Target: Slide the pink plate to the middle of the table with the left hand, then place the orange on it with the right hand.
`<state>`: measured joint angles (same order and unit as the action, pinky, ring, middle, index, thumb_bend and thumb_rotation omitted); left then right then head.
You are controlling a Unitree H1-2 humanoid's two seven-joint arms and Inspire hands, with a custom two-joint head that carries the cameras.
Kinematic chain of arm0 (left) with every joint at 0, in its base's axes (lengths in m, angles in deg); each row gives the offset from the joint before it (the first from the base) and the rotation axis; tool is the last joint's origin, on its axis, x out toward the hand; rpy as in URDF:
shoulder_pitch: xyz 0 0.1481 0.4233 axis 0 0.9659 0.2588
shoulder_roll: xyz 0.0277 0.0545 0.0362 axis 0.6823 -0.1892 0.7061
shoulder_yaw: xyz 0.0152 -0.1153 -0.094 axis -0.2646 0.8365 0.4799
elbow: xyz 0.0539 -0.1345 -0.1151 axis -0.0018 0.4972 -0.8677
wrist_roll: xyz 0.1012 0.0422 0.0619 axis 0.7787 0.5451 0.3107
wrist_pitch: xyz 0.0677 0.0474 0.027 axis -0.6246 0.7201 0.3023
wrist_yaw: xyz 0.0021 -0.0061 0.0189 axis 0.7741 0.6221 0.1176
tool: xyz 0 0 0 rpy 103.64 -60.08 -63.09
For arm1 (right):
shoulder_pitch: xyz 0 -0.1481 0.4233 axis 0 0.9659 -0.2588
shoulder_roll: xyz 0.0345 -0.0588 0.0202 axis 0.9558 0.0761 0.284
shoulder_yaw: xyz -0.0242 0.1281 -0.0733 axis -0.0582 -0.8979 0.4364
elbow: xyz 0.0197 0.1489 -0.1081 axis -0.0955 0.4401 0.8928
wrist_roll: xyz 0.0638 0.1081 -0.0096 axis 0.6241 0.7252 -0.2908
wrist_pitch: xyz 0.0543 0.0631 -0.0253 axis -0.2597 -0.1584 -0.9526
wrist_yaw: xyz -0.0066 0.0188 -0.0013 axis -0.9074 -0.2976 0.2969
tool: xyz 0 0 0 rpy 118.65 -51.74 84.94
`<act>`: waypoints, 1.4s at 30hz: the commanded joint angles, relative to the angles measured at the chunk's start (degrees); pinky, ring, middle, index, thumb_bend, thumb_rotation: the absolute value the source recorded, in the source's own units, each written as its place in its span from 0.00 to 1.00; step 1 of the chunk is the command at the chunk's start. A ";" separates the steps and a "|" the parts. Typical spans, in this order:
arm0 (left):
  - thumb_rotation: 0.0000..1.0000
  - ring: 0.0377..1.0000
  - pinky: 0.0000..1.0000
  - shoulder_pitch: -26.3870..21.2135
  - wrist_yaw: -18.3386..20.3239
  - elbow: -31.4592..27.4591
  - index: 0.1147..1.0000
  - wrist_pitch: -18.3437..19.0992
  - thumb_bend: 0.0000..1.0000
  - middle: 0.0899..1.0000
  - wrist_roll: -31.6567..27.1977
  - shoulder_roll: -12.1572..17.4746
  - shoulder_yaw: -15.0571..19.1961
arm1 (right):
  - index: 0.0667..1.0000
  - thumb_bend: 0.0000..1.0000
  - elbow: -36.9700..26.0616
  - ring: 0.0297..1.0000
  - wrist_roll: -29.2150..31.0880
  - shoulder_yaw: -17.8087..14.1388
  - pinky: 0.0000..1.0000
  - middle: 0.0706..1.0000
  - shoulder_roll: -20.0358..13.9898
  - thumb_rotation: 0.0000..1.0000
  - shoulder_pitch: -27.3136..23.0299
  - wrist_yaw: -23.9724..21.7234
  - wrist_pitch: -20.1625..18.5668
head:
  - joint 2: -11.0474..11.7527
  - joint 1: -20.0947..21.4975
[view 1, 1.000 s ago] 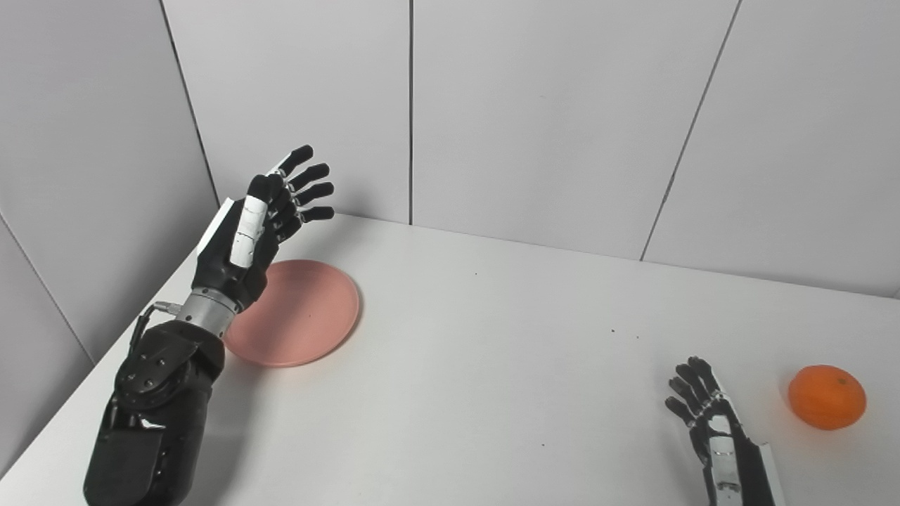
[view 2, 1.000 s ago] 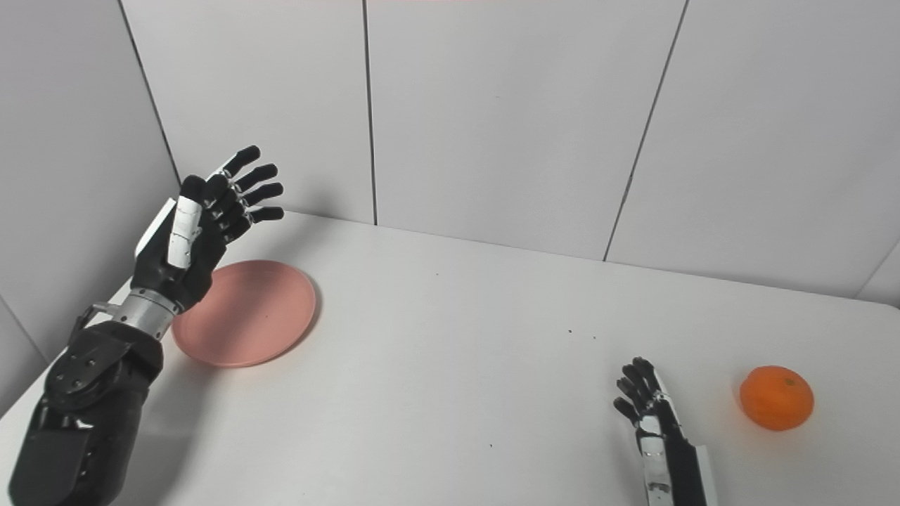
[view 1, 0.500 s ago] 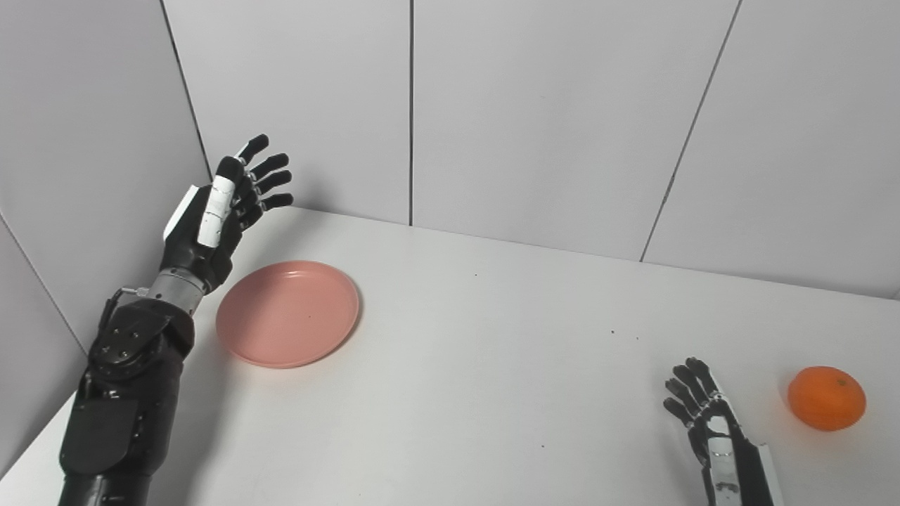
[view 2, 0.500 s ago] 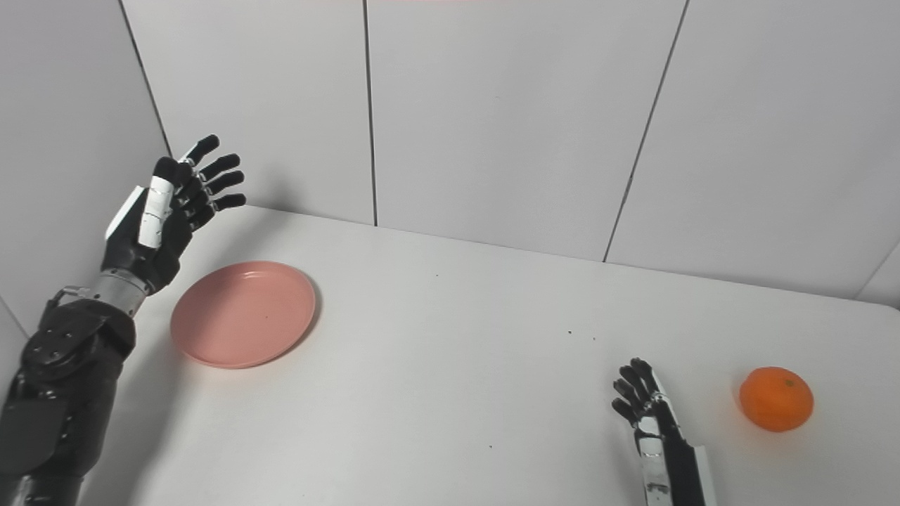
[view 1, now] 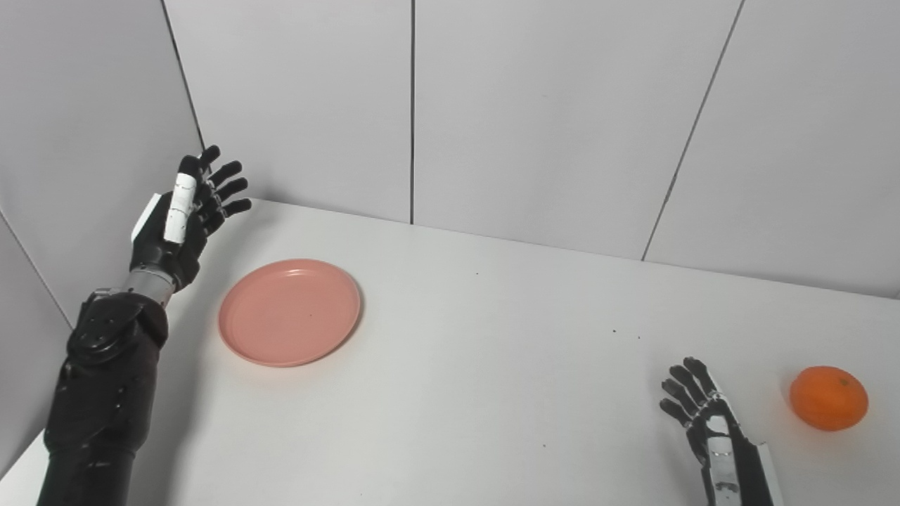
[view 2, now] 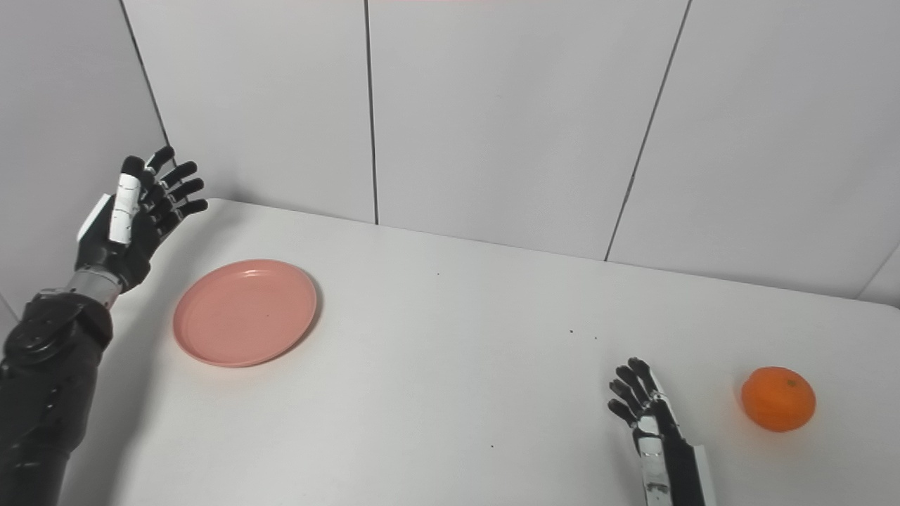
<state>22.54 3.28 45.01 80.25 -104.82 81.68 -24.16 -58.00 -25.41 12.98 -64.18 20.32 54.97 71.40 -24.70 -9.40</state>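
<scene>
Although both eye views covered most of the white table (view 1: pixel 492 365), we could see our right arm only from the wrist up, the rest being cut off at the bottom edge. Our left arm was likewise cropped below the forearm. Whether our right hand (view 1: pixel 696 407) touched the tabletop or hovered just above it, we could not tell. Its fingers were spread apart and pointed away from us, holding nothing, with the orange (view 1: pixel 828 398) lying near it to the right but clear of it. Our left hand (view 1: pixel 179 225) was raised above the table's far left corner, palm turned toward the middle, fingers apart and empty. It stood beside and apart from the pink plate (view 1: pixel 290 312), which lay flat on the left part of the table, well apart from the orange.
</scene>
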 commanded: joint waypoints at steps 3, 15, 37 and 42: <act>0.87 0.88 0.77 -3.22 2.49 5.12 0.94 -6.33 0.96 0.88 -1.75 1.78 1.10 | 0.89 0.83 5.77 0.85 1.09 0.55 0.84 0.87 0.84 1.00 3.91 -0.23 0.64 | -0.27 0.04; 0.83 0.85 0.76 -3.88 4.60 17.62 0.92 -14.23 0.98 0.86 -2.08 1.70 1.03 | 0.89 0.83 5.46 0.83 1.27 0.50 0.82 0.86 1.01 1.00 3.86 -0.12 0.62 | -0.48 0.29; 0.87 0.91 0.87 -4.45 8.78 26.03 0.93 -17.70 0.94 0.89 -1.42 0.79 -1.93 | 0.89 0.85 4.70 0.82 1.08 0.89 0.81 0.83 1.38 1.00 4.11 0.10 -0.03 | -1.13 1.02; 0.84 0.90 0.85 -4.01 9.93 25.69 0.93 -17.12 0.95 0.88 -1.81 0.29 -2.38 | 0.89 0.85 4.40 0.82 1.17 0.97 0.81 0.83 1.46 1.00 4.15 0.05 -0.42 | -1.20 1.07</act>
<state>19.97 11.77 71.23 63.63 -106.19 81.23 -26.07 -58.39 -24.90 12.96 -64.14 20.49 55.06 71.36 -25.84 -8.26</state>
